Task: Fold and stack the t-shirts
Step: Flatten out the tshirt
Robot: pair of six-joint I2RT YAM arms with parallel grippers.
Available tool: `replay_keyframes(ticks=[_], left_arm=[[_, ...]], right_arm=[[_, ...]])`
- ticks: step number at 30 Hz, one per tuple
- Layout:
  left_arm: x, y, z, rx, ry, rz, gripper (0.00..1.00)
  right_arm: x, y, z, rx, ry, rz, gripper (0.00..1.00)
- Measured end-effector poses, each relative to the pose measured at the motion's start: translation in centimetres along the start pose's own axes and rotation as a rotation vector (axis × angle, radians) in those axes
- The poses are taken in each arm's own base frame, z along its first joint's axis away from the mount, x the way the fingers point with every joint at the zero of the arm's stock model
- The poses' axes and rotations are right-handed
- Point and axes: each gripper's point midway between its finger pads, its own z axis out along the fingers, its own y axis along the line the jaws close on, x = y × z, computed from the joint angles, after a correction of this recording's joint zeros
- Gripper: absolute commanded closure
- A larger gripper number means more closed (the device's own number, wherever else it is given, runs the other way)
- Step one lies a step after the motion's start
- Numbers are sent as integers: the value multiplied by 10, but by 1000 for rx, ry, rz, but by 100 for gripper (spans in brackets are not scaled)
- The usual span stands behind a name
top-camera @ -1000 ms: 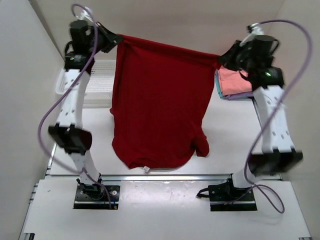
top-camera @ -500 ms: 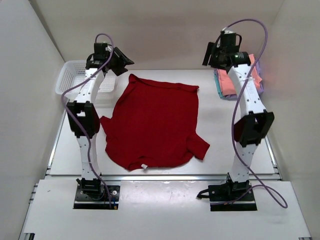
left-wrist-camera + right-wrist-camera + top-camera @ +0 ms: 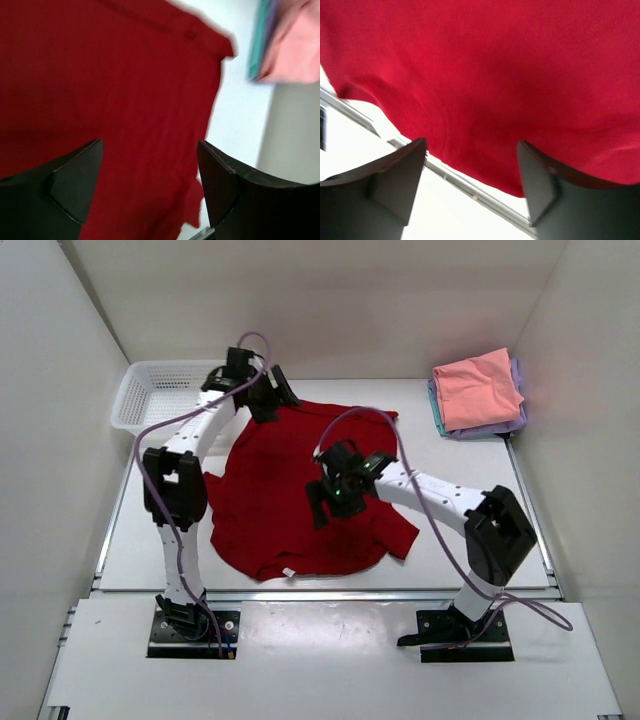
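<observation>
I read the enclosure as plain pale walls (image 3: 330, 310) on three sides around a white table (image 3: 450, 465), with a metal rail (image 3: 330, 592) along its near edge.

The dark red t-shirt (image 3: 290, 490) lies spread on the middle of the table, mostly flat, with one sleeve bunched at its near right.

The left gripper (image 3: 150, 145) hangs over the shirt's far left edge. Its fingers are spread and there is nothing between them.

The right gripper (image 3: 471, 144) sits low over the shirt's centre, jaws likewise apart and empty.

The folded stack (image 3: 478, 390) occupies the far right corner — salmon pink on top, lavender and teal edges showing beneath.

A white mesh basket (image 3: 150, 395) stands in the far left corner, well apart from the stack.
</observation>
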Motion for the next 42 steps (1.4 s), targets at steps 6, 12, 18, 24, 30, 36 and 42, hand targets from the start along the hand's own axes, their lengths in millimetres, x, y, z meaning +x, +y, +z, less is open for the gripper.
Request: replay_keyframes(ticks=[6, 12, 18, 24, 30, 36, 42], left_arm=[[61, 37, 54, -113, 175, 34, 19], [84, 76, 76, -209, 245, 17, 14], [94, 94, 77, -287, 267, 29, 14], [106, 106, 75, -328, 306, 29, 17], [119, 116, 58, -338, 321, 25, 18], [154, 128, 24, -367, 390, -3, 18], [195, 133, -11, -383, 451, -41, 18]], right_arm=[[48, 27, 31, -18, 126, -65, 27], [77, 22, 55, 22, 194, -87, 17], [90, 4, 63, 59, 220, -56, 100], [94, -20, 62, 74, 241, 68, 100], [85, -119, 33, 205, 196, 348, 100], [58, -234, 0, 409, 92, 563, 99], [32, -286, -10, 534, 92, 576, 100]])
